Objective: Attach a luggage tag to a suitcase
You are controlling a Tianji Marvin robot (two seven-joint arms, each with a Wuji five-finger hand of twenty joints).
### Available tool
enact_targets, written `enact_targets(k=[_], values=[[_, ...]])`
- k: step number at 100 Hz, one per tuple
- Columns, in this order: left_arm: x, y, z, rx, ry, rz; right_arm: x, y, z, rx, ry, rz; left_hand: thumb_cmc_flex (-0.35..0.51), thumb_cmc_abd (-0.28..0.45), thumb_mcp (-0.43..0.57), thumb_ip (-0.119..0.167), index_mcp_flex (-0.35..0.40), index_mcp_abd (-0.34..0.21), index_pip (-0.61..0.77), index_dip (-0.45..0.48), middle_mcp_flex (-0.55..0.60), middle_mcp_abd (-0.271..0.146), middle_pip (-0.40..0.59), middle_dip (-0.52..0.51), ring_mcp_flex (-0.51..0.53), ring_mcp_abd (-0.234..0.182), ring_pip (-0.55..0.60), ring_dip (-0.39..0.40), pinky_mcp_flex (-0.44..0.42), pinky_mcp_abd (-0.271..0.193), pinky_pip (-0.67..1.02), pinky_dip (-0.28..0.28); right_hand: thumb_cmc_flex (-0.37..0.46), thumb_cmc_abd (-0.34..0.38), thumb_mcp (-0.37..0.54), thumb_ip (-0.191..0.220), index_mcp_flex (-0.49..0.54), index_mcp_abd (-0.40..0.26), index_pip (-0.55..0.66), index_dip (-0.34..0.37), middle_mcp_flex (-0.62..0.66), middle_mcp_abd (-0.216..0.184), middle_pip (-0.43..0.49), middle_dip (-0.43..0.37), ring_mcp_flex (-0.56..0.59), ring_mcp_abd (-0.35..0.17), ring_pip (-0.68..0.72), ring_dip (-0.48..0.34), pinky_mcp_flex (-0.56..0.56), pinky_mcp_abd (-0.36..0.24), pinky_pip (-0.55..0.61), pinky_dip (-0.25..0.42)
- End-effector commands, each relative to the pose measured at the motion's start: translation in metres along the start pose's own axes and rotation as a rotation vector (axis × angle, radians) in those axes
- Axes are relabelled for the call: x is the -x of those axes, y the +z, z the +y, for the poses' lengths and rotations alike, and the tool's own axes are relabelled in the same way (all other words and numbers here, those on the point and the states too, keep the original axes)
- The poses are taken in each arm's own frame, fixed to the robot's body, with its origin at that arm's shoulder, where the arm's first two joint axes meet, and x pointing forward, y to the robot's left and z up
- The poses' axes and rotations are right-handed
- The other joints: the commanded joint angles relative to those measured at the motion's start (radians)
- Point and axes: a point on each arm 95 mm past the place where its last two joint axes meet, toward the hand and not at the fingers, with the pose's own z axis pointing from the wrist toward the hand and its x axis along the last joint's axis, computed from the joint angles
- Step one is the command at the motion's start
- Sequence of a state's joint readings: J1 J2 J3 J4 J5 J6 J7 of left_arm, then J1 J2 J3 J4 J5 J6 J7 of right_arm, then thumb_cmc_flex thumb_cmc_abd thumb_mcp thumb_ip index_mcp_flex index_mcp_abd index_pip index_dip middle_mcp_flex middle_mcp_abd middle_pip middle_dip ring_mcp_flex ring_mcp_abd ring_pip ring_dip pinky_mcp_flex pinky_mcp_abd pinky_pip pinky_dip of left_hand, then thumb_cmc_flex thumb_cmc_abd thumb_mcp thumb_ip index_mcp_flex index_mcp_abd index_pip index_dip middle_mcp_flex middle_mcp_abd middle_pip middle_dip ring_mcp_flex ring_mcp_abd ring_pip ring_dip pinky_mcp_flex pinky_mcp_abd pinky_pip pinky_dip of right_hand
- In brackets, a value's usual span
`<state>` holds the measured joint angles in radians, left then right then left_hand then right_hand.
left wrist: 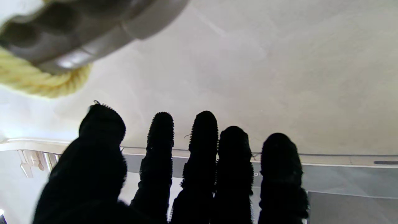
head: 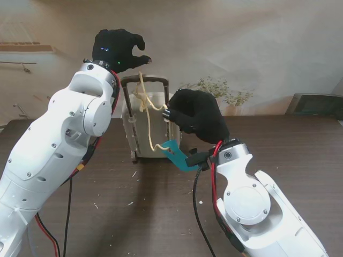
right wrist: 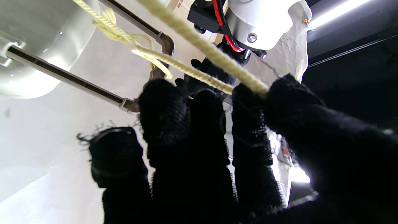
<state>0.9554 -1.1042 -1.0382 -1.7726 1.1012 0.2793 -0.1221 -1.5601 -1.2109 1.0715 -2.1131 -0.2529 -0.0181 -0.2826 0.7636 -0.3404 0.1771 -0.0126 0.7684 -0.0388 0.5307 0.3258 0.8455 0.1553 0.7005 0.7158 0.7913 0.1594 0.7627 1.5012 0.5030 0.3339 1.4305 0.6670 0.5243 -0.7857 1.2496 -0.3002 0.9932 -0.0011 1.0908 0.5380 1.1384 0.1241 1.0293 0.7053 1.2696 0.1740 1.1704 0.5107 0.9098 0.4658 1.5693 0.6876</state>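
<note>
- A dark brown wooden table (head: 300, 144) carries everything; its grain runs across the stand's view.
- A small pale translucent suitcase (head: 140, 134) stands upright on it, just left of the right hand (head: 199, 119) and nearer to me than the raised left hand (head: 119, 49).
- Small pale specks (head: 130, 203) lie scattered on the bare wood, nearer to me than the right hand, between the two arms.
- A potted plant (head: 220, 91) shows at the table's far edge, beyond the right hand; whether it rests on the table cannot be told.
</note>
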Motion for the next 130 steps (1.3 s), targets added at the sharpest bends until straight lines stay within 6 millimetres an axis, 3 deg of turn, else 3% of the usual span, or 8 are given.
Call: enact_targets(k=[1,19,40,59,74,91,114,130], values=[[-0.002,-0.002,-0.008,-0.017,-0.003,0.006,0.0,-0.001,-0.002,-0.012,0.005,-0.004,-0.021,-0.013,0.021,-0.004,-0.016,0.085,-0.01,0.016,-0.032,-0.008,-0.008,0.015,-0.027,-0.023,0.01,0.012,-0.015,-0.049,-0.006,-0.012,0.039,0.007,0.034,-0.015,-0.027,-0.039,0.033,0.013,-0.02,0.005,0.026,0.002,0.038,-0.01,-0.002,-0.006,-0.002,-0.009,0.043,0.017],[-0.011,-0.018,-0.023,-0.055,-0.041,0.016,0.0,0.0,-0.002,-0.013,0.007,-0.006,-0.005,0.005,0.02,-0.003,-0.022,0.079,0.031,0.047,-0.04,-0.005,-0.017,0.008,-0.037,-0.014,-0.003,0.008,-0.039,-0.051,0.006,0.003,0.039,0.008,0.033,-0.015,-0.027,-0.039,0.033,0.012,-0.019,0.003,0.026,0.002,0.038,-0.01,-0.003,-0.006,-0.002,-0.009,0.043,0.017],[-0.022,-0.062,-0.041,-0.068,-0.076,0.012,0.0,0.001,-0.001,-0.011,0.008,-0.012,0.02,0.027,-0.02,0.002,-0.035,0.076,0.08,0.093,-0.05,-0.005,-0.031,0.002,-0.051,-0.012,-0.018,0.003,-0.057,-0.072,0.024,0.026,0.04,0.01,0.03,-0.015,-0.028,-0.037,0.033,0.012,-0.021,0.005,0.026,0.002,0.037,-0.009,-0.005,-0.007,-0.004,-0.009,0.042,0.017],[-0.027,-0.105,-0.042,-0.133,-0.141,0.0,0.001,0.001,0.0,-0.011,0.007,-0.015,0.097,-0.011,-0.04,0.006,-0.047,0.036,0.208,0.166,-0.028,-0.01,-0.013,0.011,-0.035,-0.019,0.008,0.015,-0.036,-0.076,0.054,0.041,0.041,0.013,0.026,-0.014,-0.029,-0.038,0.033,0.012,-0.021,0.005,0.025,0.002,0.038,-0.008,-0.006,-0.008,-0.006,-0.009,0.042,0.018],[-0.031,-0.14,-0.033,-0.151,-0.188,-0.023,0.001,0.002,-0.001,-0.017,0.004,-0.018,0.127,-0.009,-0.063,0.012,-0.058,0.006,0.349,0.207,-0.004,-0.01,0.002,0.016,-0.015,-0.014,0.021,0.019,-0.025,-0.071,0.069,0.045,0.042,0.013,0.024,-0.014,-0.029,-0.036,0.033,0.012,-0.023,0.006,0.025,0.002,0.038,-0.007,-0.006,-0.008,-0.007,-0.008,0.041,0.018],[-0.031,-0.168,-0.017,-0.114,-0.219,-0.056,0.0,0.003,-0.003,-0.02,0.005,-0.021,0.13,0.007,-0.069,0.015,-0.05,0.008,0.367,0.198,0.005,-0.004,0.004,0.016,-0.005,-0.006,0.024,0.019,-0.018,-0.071,0.075,0.046,0.044,0.013,0.023,-0.013,-0.029,-0.035,0.033,0.011,-0.021,0.005,0.025,0.003,0.038,-0.007,-0.006,-0.008,-0.009,-0.008,0.04,0.018],[-0.035,-0.184,0.009,-0.048,-0.273,-0.081,-0.007,0.006,-0.005,-0.028,0.004,-0.005,0.188,0.044,-0.088,0.013,0.01,0.013,0.242,0.052,0.01,0.008,-0.005,0.012,0.0,0.017,0.007,0.008,-0.024,-0.053,0.068,0.047,0.043,0.012,0.025,-0.013,-0.029,-0.036,0.032,0.01,-0.021,0.006,0.024,0.002,0.038,-0.009,-0.006,-0.008,-0.009,-0.008,0.041,0.019],[-0.042,-0.189,0.025,0.003,-0.3,-0.087,-0.01,0.007,-0.006,-0.033,0.001,0.005,0.209,0.075,-0.099,0.012,0.034,0.052,0.125,-0.03,0.009,0.011,-0.01,0.01,0.0,0.027,-0.001,0.003,-0.029,-0.049,0.063,0.047,0.042,0.013,0.025,-0.013,-0.028,-0.037,0.033,0.011,-0.02,0.006,0.024,0.002,0.038,-0.009,-0.007,-0.008,-0.008,-0.009,0.041,0.02]])
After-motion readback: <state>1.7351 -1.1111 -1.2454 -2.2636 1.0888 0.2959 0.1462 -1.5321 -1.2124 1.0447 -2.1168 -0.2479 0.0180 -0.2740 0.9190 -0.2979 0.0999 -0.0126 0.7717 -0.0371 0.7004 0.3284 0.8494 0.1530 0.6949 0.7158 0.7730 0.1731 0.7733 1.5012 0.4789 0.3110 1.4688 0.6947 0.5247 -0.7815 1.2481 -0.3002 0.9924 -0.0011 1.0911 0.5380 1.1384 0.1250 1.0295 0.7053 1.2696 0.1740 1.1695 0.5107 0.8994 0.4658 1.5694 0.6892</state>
